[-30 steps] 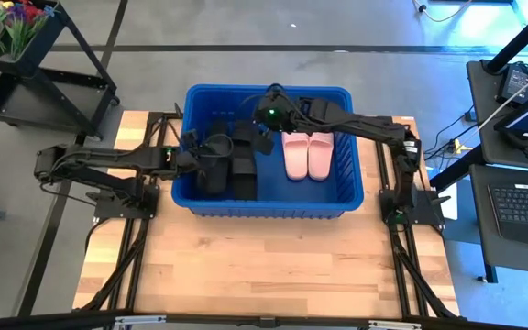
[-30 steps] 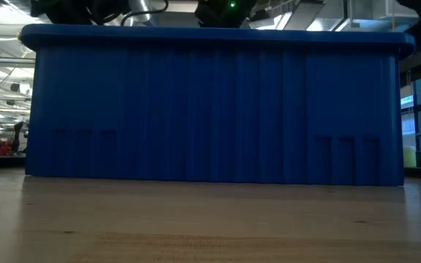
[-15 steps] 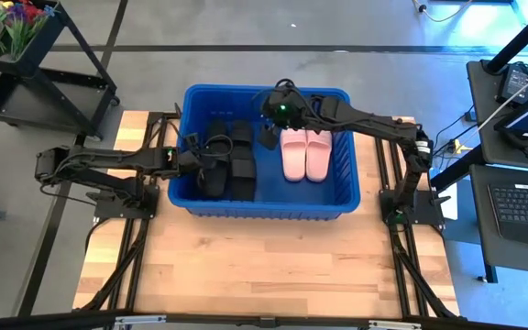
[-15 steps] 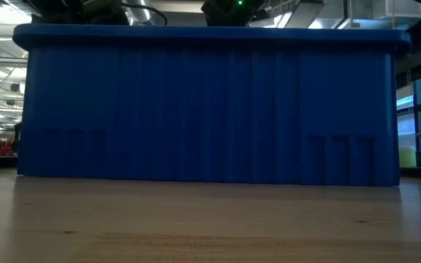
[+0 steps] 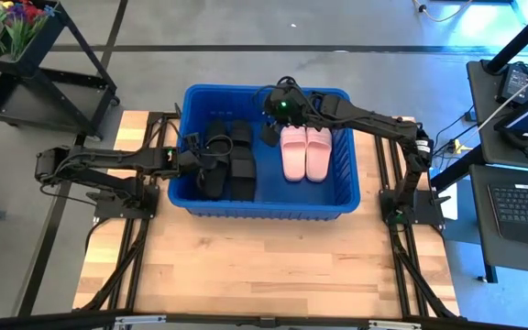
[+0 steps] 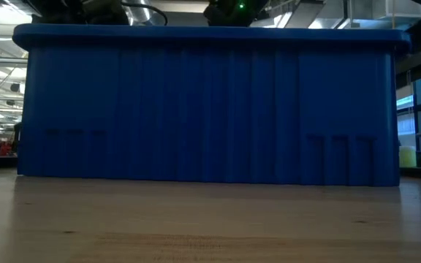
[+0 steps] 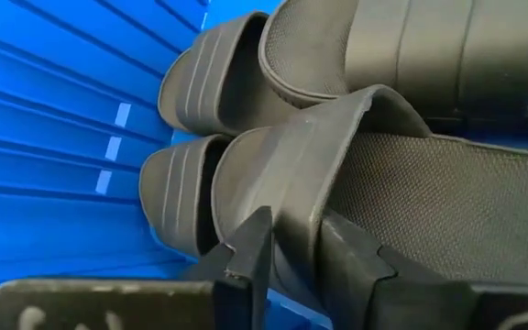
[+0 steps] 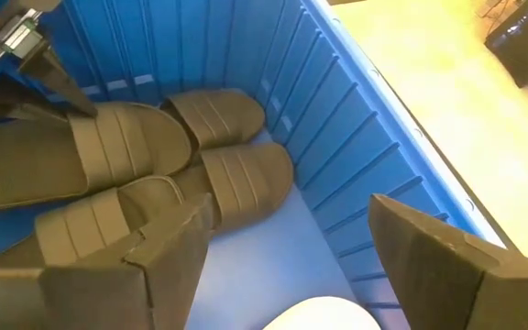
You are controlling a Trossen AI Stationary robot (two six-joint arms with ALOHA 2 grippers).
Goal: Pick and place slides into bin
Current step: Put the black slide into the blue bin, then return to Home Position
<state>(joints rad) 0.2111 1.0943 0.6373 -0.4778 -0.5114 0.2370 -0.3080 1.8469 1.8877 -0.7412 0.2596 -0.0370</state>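
- The left hand (image 7: pixel 287 261) sits inside the bin (image 5: pixel 269 205) at its left end, its fingers straddling the strap edge of a black slide (image 7: pixel 356 183); the grip seems to have just begun loosening, though I cannot tell whether it still pinches.
- The right hand (image 8: pixel 291 252), jaws wide and empty, has drawn back toward the far wall.
- Black slides (image 5: pixel 223 160) and the pale pair (image 5: pixel 305 153) all lie in the bin, so the task looks almost finished.

Ribbed glossy plastic bin (image 5: pixel 346 174); matt rubbery textured slides (image 7: pixel 447 211); pale wood-grain table (image 5: pixel 273 266).
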